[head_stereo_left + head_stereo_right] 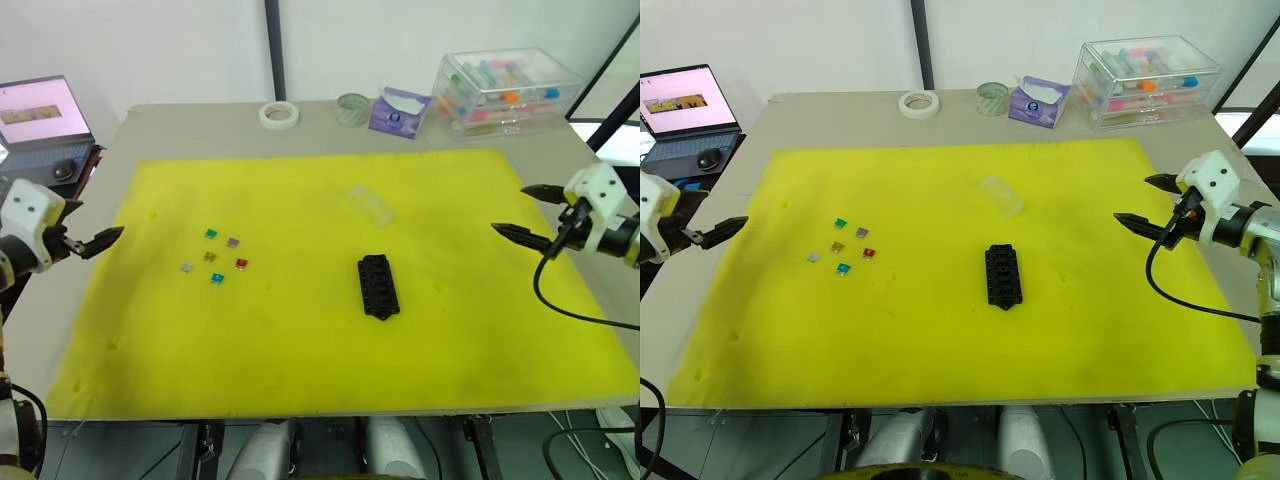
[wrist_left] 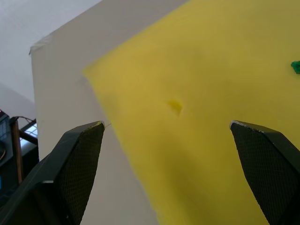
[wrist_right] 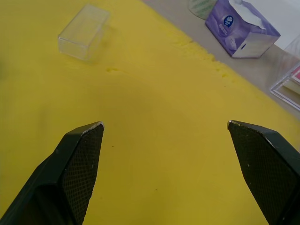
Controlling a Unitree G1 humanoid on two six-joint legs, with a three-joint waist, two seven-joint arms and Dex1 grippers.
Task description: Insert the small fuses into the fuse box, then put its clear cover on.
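Six small fuses (image 1: 213, 256) in eye views; right wrist: clear cover (image 3: 83, 32).

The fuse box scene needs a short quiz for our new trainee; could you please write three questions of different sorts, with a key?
1. True or false: the small fuses already sit in the fuse box.
2. Which lies nearer the back of the yellow mat: the clear cover or the fuse box?
A. the clear cover
B. the fuse box
3. Fill the gap: the left tool and the right tool are both ____ and hold nothing.

Key:
1. False: they lie loose on the mat, on the robot's left of the box.
2. A
3. open
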